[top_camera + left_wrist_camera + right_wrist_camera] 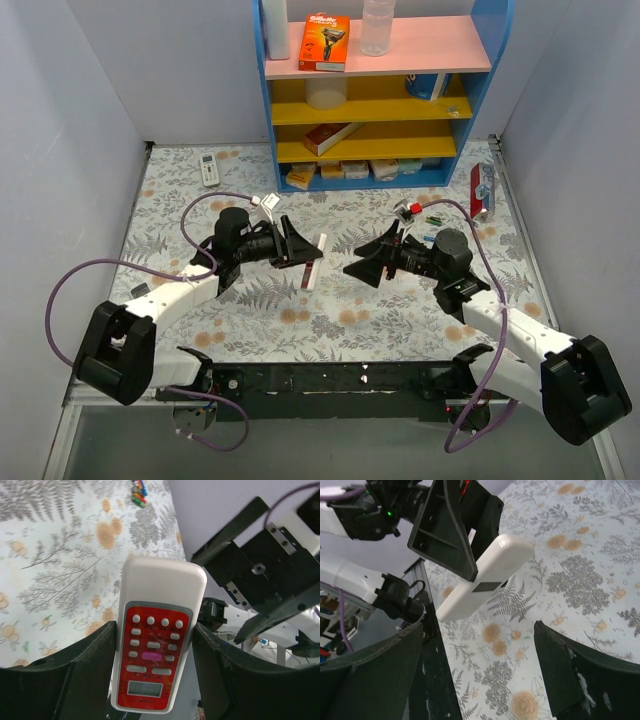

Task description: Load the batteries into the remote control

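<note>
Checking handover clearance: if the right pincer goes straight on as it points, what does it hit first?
The remote control held in the left pincer; nothing shows between, though depth is unclear.

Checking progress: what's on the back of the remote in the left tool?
Back of the slim white remote: plain, one small dark rectangle, contents unclear. A black finger of the left tool covers part.

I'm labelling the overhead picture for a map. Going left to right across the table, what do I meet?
Small white remote with pale buttons → slim white remote with red button face, clamped in the left hand → open right hand → little coloured cylindrical batteries → flat red packet.
</note>
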`<state>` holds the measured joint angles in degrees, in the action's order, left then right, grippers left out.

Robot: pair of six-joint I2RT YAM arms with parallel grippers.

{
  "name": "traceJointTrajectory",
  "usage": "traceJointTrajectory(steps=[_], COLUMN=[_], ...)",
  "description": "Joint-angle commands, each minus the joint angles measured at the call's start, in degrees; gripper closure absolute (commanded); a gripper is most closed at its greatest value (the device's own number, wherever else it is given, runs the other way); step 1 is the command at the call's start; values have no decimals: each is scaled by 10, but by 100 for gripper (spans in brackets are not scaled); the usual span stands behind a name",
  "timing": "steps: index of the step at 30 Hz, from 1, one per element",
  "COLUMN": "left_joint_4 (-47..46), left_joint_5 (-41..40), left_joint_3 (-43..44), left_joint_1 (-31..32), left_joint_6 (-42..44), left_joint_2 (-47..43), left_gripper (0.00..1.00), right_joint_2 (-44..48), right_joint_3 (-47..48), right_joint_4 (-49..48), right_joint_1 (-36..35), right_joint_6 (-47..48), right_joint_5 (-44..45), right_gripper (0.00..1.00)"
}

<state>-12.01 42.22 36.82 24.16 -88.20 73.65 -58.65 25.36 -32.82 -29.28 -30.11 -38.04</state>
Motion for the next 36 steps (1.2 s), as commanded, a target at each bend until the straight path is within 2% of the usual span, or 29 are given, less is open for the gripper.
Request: traceJointTrajectory(steps=[1,5,11,21,29,33,36], left_joint_4=[-89,-120,-115,-119,-123,-126,-124], left_joint_5=[23,34,35,27,35,30,30], left_joint_3=[0,4,19,33,40,41,43], left_joint_1=[21,40,65,93,110,115,118], left_joint_6=[-21,-38,-32,-29,-32,-32,-31], left_joint_2=[-42,-40,-34,-33,-24,-24,-21], left_gripper=[88,88,88,89,89,89,89], right_joint_2=[-30,-62,-101,-139,-176,-190,-192], right_joint_3=[-2,-8,-5,-8,-13,-20,-27], right_joint_4=[-210,-282,-372,-393,-480,-522,-536], right_joint_1=[-4,-4,-4,-6,-14,-19,-22], right_joint_6=[-113,-165,-228,-268,-318,-348,-355], right_joint_5=[-30,-32,-34,3,-8,-9,-5], right_gripper=[2,2,2,2,3,9,25])
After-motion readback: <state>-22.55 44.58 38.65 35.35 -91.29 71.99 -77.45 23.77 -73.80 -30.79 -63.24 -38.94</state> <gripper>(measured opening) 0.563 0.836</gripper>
